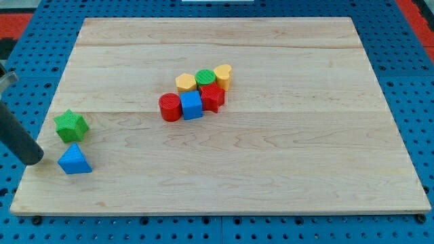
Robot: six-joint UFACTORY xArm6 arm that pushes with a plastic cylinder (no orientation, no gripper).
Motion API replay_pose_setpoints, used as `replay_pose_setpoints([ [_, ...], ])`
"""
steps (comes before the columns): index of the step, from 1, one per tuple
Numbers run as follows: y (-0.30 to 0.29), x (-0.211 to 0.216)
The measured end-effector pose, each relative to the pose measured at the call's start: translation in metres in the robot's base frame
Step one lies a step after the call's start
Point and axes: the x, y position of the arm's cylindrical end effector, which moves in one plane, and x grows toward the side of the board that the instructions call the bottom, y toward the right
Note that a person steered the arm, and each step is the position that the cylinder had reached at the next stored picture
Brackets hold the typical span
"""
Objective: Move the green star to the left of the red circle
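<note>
Green star [71, 126], my tip [34, 160] lower-left

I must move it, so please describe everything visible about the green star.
The green star is a small, ridged, plastic-looking block lying flat on the wooden board near the view's left edge. The blue triangle sits just below it, perhaps touching. My tip is lower left of it, apart. The red circle lies far to its right.

Green star [71, 126] lies far left of red circle [169, 107].
</note>
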Motion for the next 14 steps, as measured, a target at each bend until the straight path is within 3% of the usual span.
replay_pose_setpoints([
  [4,-0.003,-0.005],
  [7,0.085,-0.048],
  [13,0.037,-0.055],
  [14,0.006,-0.050],
])
